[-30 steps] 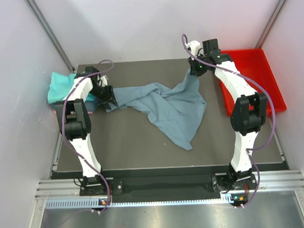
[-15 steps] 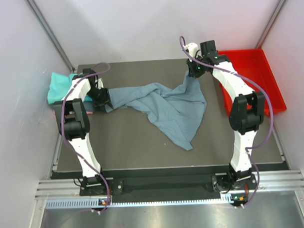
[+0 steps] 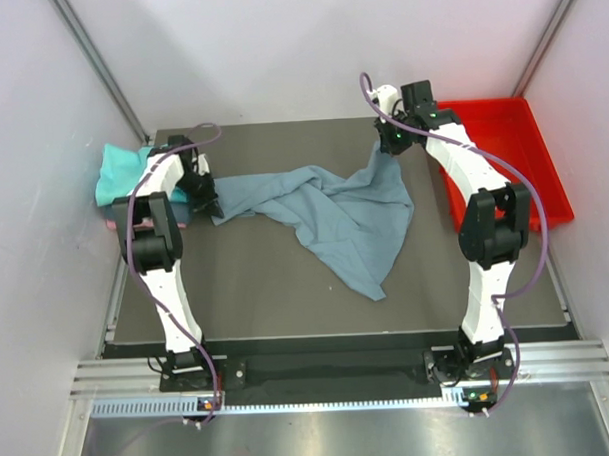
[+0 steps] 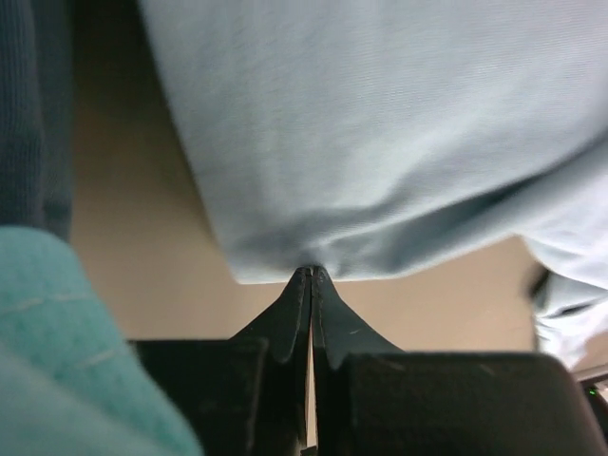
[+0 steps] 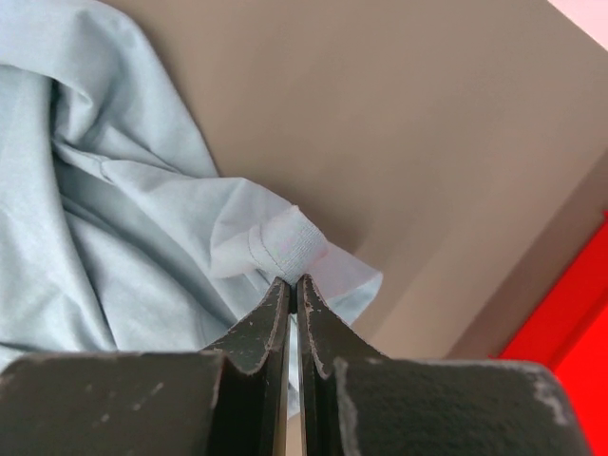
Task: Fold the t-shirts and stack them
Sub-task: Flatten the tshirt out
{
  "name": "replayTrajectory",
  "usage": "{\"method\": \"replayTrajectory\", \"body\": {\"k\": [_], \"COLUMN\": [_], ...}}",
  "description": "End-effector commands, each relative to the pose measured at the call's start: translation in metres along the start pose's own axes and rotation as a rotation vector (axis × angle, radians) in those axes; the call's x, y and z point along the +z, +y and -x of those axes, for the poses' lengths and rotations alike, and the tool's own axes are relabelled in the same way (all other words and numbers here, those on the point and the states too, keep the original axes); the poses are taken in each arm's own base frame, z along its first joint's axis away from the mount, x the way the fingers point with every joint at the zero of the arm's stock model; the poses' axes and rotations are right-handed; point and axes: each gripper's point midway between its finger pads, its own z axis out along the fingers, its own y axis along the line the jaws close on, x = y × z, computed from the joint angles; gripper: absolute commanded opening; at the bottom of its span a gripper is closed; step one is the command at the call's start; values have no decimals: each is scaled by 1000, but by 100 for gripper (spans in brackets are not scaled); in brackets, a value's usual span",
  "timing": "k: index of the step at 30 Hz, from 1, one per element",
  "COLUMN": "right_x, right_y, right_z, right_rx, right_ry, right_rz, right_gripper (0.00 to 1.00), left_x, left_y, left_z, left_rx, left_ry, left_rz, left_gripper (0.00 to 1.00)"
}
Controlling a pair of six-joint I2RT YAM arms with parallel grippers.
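Tools both pressed together, left tool (image 4: pixel 311 275) clamped on grey-blue t-shirt (image 3: pixel 344 217) edge, right tool (image 5: pixel 292 282) pinching its hem

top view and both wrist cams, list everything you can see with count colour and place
grey-blue t-shirt: 1, dusty grey-blue, crumpled across the table's middle
teal t-shirt: 1, bright teal, far left edge of the table
red tray: 1, red, far right, on the table
table: 1, dark grey-brown, under it all
left arm, right arm: 2, white and black, bases at the near edge
left hand: 1, black, shut on the grey-blue t-shirt's left edge
right hand: 1, black, shut on its hem, far right
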Motion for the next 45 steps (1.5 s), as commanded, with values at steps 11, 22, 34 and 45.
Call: {"method": "replayTrajectory", "body": {"k": [11, 22, 34, 45], "right_x": [-181, -356, -249, -207], "right_y": [22, 71, 58, 44], "right_z": [92, 93, 78, 97], "right_rx": [-122, -175, -66, -37], "right_ry": [-337, -712, -557, -531], "right_rz": [-152, -281, -186, -164], "right_gripper": [0, 0, 0, 0], "left_x": [-191, -319, -136, -60], "left_y": [-93, -139, -95, -107], "left_z": [4, -51, -60, 12], "left_rx": [291, 499, 224, 86], "left_ry": [-427, -803, -194, -62], "left_rz": [-287, -418, -376, -466], "left_gripper": [0, 0, 45, 54]}}
